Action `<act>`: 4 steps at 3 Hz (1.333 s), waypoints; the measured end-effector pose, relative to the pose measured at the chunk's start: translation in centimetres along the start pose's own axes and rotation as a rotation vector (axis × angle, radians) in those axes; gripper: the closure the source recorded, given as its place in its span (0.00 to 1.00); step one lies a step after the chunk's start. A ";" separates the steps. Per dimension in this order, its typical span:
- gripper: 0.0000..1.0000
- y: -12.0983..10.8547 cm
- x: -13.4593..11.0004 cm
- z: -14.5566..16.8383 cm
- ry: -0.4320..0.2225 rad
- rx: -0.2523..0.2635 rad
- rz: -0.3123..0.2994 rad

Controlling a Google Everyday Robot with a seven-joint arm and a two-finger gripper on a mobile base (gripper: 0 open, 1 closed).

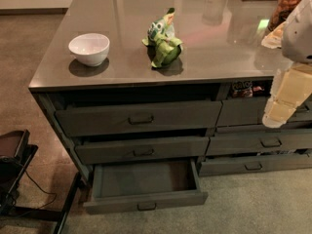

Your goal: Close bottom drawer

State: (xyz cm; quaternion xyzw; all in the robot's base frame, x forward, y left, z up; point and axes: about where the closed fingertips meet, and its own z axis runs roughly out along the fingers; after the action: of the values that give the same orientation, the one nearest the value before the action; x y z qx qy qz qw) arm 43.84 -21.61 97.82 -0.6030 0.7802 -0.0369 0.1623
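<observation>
Noted: the bottom drawer [146, 188] sat at 6 o'clock in the view, pulled well out, its pull handle [146, 206] untouched. None of the closing was done yet.

Your gripper [278, 112] hung at 3 o'clock before the right-hand drawer stack [258, 143], well apart from the drawer. It probably held nothing, though you could not tell how far open it was.

Left to do: bring it toward 7 o'clock, meet the front panel, push in.

White bowl [89, 48] and green bag [163, 39] sat on the surface [219, 48], uninvolved.

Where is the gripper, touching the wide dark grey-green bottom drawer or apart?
Apart. The camera view shows the gripper at the right edge, well clear of the pulled-out bottom drawer.
</observation>
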 end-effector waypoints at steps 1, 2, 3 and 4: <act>0.00 0.0 0.0 0.0 0.000 0.000 0.000; 0.18 0.0 0.0 0.0 0.000 0.000 0.000; 0.41 0.6 0.0 3.0 -0.030 -0.008 0.011; 0.65 2.5 0.3 10.3 -0.089 -0.054 0.034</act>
State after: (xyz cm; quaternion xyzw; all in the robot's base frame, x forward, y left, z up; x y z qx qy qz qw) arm 44.50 -19.83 87.38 -0.5950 0.7829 0.0136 0.1813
